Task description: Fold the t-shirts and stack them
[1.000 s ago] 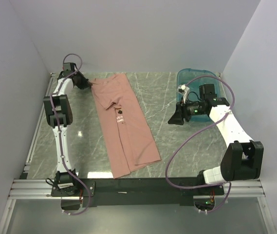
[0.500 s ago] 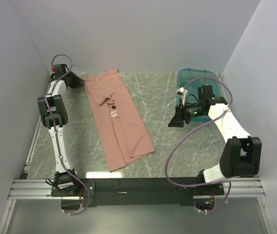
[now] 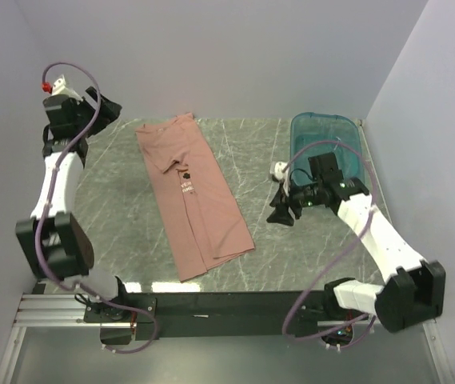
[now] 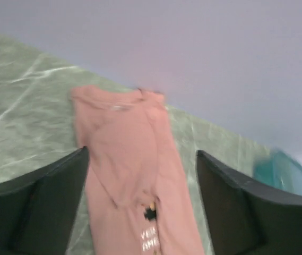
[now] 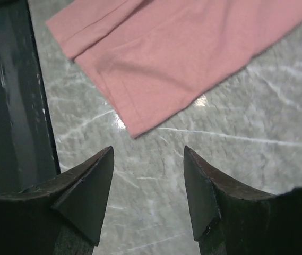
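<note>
One salmon-pink t-shirt (image 3: 193, 200) lies flat on the marble table, folded lengthwise into a long strip, collar end at the back. Its small chest print faces up (image 4: 149, 240). My left gripper (image 3: 109, 109) hangs open, high above the table's back left corner, apart from the shirt; in the left wrist view the shirt (image 4: 129, 159) lies far below between its fingers (image 4: 39, 207). My right gripper (image 3: 278, 211) is open and empty, well above bare table just right of the shirt's hem end (image 5: 182, 53).
A translucent teal tub (image 3: 328, 140) stands at the back right, its corner also showing in the left wrist view (image 4: 281, 170). The dark frame rail (image 5: 13, 106) runs along the table's near edge. Walls close in on three sides.
The left gripper slid the shirt's collar end leftward, opened, let go and rose up to the back left. The right gripper moved left and nearer, toward the shirt's hem.
</note>
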You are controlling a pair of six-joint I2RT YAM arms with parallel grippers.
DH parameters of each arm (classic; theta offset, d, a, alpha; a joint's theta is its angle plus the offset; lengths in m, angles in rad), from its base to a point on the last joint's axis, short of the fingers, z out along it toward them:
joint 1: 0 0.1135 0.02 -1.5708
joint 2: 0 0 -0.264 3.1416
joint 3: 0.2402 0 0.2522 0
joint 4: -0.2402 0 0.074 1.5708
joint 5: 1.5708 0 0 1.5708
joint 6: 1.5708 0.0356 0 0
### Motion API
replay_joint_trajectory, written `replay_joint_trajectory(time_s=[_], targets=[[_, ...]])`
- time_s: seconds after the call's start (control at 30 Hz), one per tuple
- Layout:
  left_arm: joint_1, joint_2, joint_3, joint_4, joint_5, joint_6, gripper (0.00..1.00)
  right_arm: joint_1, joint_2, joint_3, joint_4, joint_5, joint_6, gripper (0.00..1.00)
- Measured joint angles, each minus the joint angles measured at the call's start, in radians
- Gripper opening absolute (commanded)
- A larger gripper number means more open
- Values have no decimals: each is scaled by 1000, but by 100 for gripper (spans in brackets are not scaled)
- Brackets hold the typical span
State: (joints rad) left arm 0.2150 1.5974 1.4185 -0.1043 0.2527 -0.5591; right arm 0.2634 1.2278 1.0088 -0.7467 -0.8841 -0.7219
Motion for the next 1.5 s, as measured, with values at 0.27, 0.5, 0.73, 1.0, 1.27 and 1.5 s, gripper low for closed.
replay_joint_trajectory(time_s=[0.27, 0.5, 0.73, 1.0, 1.27, 1.5], targets=[[-364, -315, -343, -44, 32, 214, 70, 85, -170, -122, -88, -52, -538, 85], [-806, -806, -628, -200, -34, 561, 71, -30, -73, -91, -143, -138, -717, 85], [-1022, -902, -640, -305, -188, 768, 76, -106, -91, -98, -138, -155, -713, 80], [-1153, -891, -688, -443, -409, 805, 82, 223, -77, -179, -13, 40, -631, 77], [-1167, -903, -785, -381, -399, 859, 82, 256, 84, -124, 73, 132, -571, 75], [-1373, -698, -819, -377, -378, 913, 75, 180, 96, -124, 95, 127, -549, 75]])
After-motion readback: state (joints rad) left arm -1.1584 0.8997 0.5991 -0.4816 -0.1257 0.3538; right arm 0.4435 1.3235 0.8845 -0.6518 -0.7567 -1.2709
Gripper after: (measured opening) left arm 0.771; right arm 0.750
